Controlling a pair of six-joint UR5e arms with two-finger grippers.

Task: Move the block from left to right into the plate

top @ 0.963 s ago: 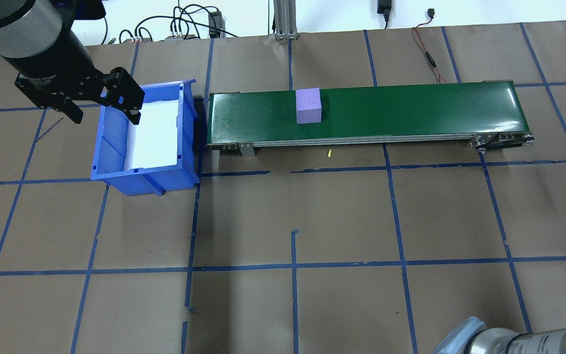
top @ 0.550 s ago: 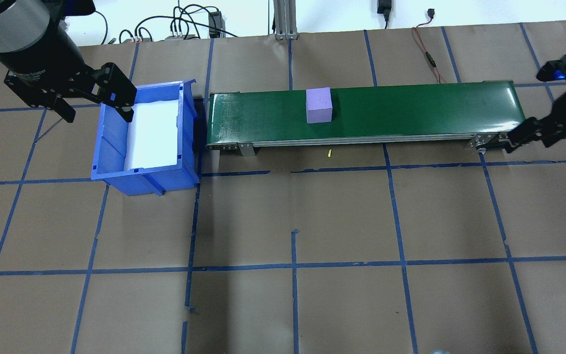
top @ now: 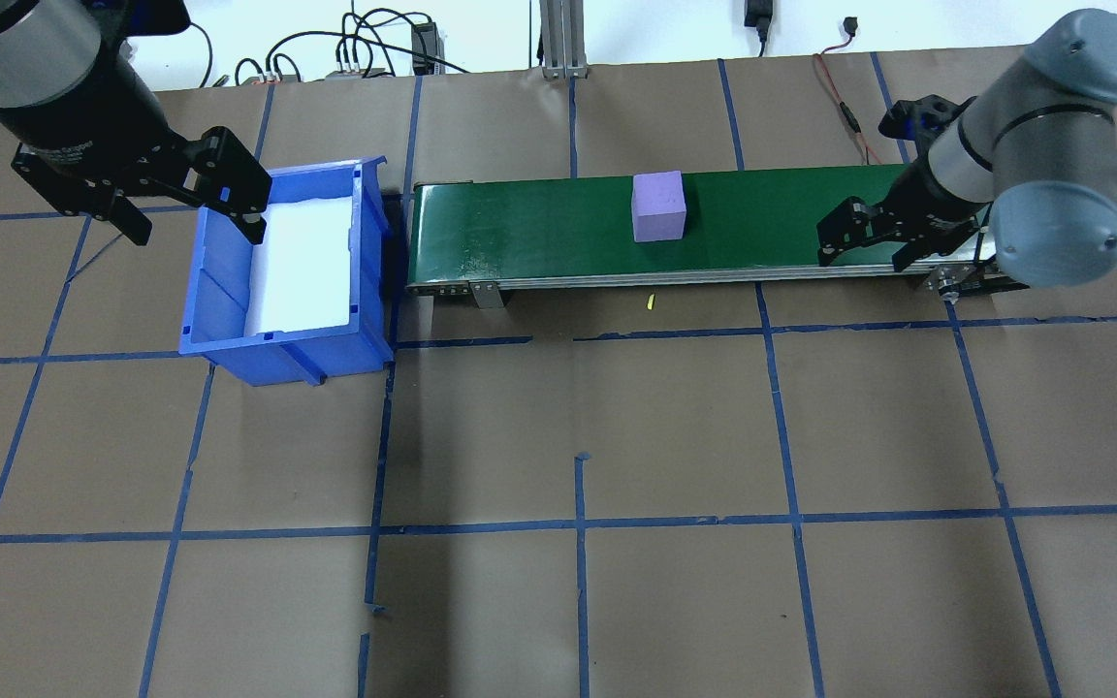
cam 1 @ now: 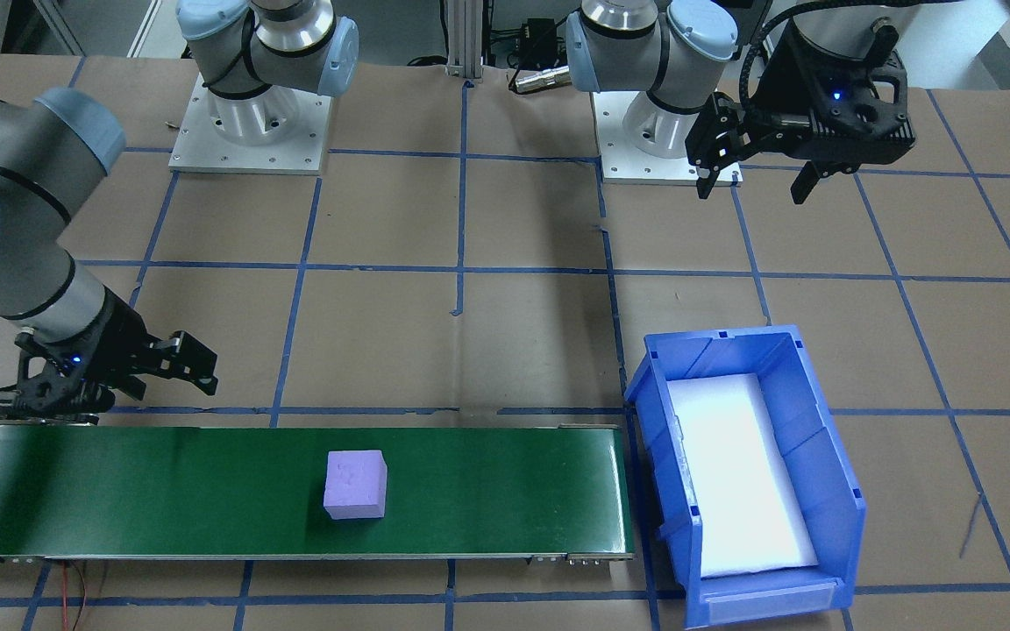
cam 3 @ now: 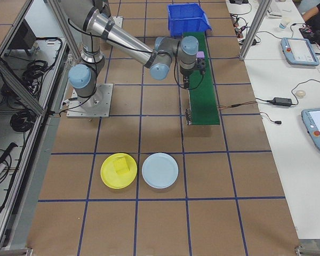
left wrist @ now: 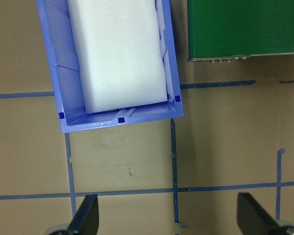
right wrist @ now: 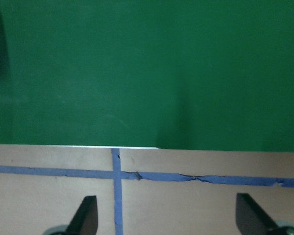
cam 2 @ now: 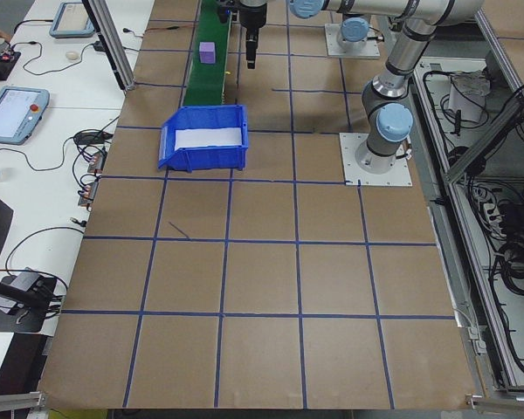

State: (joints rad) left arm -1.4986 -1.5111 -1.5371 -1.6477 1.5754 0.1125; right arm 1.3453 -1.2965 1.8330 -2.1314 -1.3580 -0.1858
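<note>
Two grippers wait empty as we look forward over the table. Nearest the robot, our left gripper [top: 188,199] hangs beside the blue bin [top: 287,271] with fingers spread, likely parked clear of the work. Farther out, the purple block [top: 658,206] sits on the green belt [top: 714,225], roughly midway along it. Our right gripper [top: 871,242] hovers at the belt's right end, fingers apart, seemingly placed to meet the block there. Off that end, well apart on the floor paper, lies the yellow plate [cam 3: 119,170] beside a pale blue plate [cam 3: 160,170]; something small and yellow already rests in it.
</note>
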